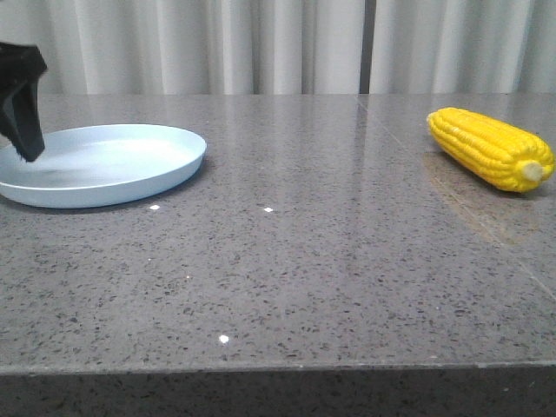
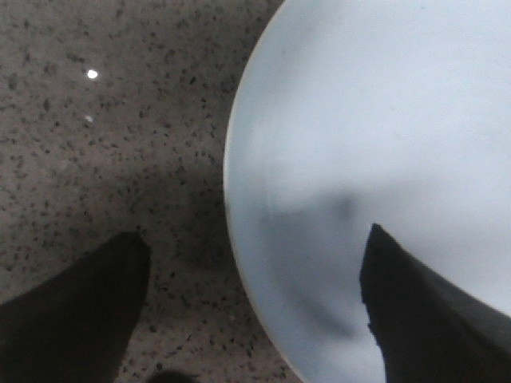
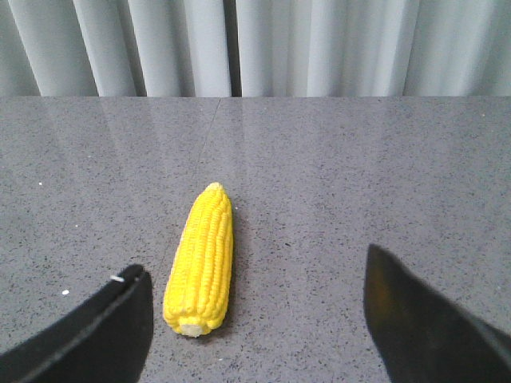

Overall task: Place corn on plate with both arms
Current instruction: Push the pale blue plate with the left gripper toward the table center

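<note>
The corn [image 1: 492, 148] lies untouched on the table [image 1: 287, 261] at my right, well apart from the plate [image 1: 95, 163] at my left. My right jaws [image 3: 255, 319] hang wide open and empty, high above the table; my left jaws [image 2: 254, 303], open and empty, straddle the plate's rim. The pickup is not yet begun; next I should, I judge, close the left jaws on the plate's rim.

One corn [image 1: 491, 148] cob lies on the table [image 1: 287, 269], and one pale blue plate [image 1: 100, 163] sits there too. There is one table, speckled grey. Two grippers show: the left gripper [image 2: 254, 307] and the right gripper [image 3: 255, 319], each with two dark fingers [image 2: 76, 319], four in all. One pale curtain [image 1: 261, 43] hangs behind.
</note>
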Controlling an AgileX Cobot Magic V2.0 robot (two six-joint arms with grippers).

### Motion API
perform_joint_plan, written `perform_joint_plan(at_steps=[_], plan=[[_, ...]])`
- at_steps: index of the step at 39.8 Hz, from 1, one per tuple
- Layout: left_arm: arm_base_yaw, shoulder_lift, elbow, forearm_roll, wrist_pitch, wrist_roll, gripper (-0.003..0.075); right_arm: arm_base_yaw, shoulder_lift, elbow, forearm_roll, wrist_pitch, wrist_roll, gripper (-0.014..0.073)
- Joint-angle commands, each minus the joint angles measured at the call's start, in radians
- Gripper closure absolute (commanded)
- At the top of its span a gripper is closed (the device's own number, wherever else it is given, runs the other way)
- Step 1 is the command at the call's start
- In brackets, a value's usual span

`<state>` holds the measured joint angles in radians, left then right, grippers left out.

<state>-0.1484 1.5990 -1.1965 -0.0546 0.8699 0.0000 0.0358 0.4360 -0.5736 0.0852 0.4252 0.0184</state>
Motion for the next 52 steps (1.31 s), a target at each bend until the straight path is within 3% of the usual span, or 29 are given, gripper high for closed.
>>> perform_joint_plan(at_steps=[1, 20, 25, 35, 52], plan=[[-0.009, -0.016, -0.036, -0.018, -0.046, 0.000, 0.0323, -0.001, 0.012, -0.036, 0.000, -0.084, -0.011, 0.0022], [-0.009, 0.014, -0.049, -0.038, -0.066, 0.000, 0.0739, -0.001, 0.012, -0.036, 0.000, -0.084, -0.011, 0.0022], [-0.009, 0.002, -0.094, -0.099, -0.062, 0.000, 0.0741, -0.001, 0.012, -0.036, 0.000, -0.084, -0.011, 0.0022], [-0.020, -0.024, -0.182, -0.416, -0.018, 0.134, 0.0741, -0.001, 0.012, -0.036, 0.000, -0.084, -0.011, 0.0022], [-0.165, 0.078, -0.187, -0.457, -0.082, 0.131, 0.0741, -0.001, 0.012, -0.036, 0.000, -0.084, -0.011, 0.0022]])
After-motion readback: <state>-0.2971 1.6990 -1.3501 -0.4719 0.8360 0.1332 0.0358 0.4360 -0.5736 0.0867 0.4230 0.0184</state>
